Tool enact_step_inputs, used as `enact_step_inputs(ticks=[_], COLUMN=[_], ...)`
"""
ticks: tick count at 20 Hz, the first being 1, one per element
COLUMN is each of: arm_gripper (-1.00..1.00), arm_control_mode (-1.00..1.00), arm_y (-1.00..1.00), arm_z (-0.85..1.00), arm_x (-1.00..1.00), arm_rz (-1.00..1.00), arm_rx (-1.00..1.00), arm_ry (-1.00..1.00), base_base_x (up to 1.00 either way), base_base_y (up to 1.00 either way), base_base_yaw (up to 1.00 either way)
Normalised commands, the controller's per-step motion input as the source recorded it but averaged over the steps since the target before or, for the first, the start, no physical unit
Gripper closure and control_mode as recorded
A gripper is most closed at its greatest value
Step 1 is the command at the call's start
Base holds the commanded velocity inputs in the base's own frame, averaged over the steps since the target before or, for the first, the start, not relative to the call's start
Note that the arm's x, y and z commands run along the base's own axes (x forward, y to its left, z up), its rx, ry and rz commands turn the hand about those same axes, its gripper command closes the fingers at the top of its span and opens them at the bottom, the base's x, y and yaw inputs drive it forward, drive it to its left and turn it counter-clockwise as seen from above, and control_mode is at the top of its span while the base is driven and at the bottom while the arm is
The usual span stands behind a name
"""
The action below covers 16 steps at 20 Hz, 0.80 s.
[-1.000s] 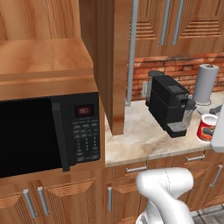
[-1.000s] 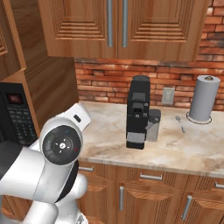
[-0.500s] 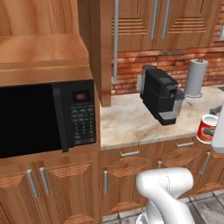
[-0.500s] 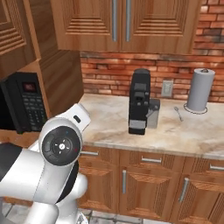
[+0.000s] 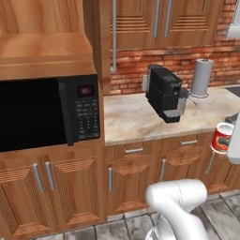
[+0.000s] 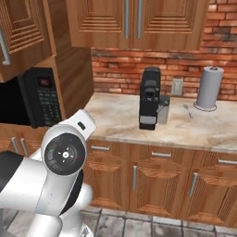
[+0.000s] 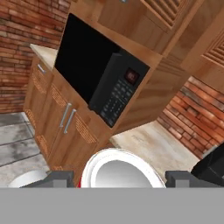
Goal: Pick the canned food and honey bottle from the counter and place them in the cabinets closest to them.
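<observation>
The canned food (image 5: 221,137), a short red can with a pale label and silvery rim, hangs in the air at the right edge of the left base view, in front of the counter's (image 5: 136,117) edge. My gripper (image 5: 226,139) is shut on it. In the hand view the can's round silvery top (image 7: 117,168) sits between my two dark fingertips (image 7: 54,178). The wooden wall cabinets (image 5: 159,23) (image 6: 134,18) above the counter (image 6: 120,118) have their doors closed. The honey bottle is out of view.
A black coffee machine (image 5: 164,93) (image 6: 150,98) stands mid-counter, with a paper towel roll (image 5: 202,77) (image 6: 209,88) to its right by the brick wall. A black microwave (image 5: 47,112) (image 6: 41,95) (image 7: 100,78) sits in the tall wooden unit on the left. Base cupboards line the floor below.
Both base views have shifted: the base has backed away from the counter, so the lower cupboards and floor now show. The can stays in my gripper.
</observation>
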Motion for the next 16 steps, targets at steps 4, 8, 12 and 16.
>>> enact_step_inputs(ticks=[4, 8, 12, 16], arm_gripper=[1.0, 1.0, 1.0, 1.0], arm_control_mode=[1.0, 1.0, 1.0, 1.0], arm_y=[0.0, 0.0, 0.0, 0.0], arm_z=[0.0, 0.0, 0.0, 0.0], arm_x=[0.0, 0.0, 0.0, 0.0], arm_rz=[0.0, 0.0, 0.0, 0.0], arm_rx=[0.0, 0.0, 0.0, 0.0], arm_ry=[0.0, 0.0, 0.0, 0.0], base_base_x=[-0.55, -0.5, -0.42, -0.31], base_base_y=[0.36, 0.51, 0.63, 0.77], base_base_yaw=[0.02, 0.02, 0.02, 0.01])
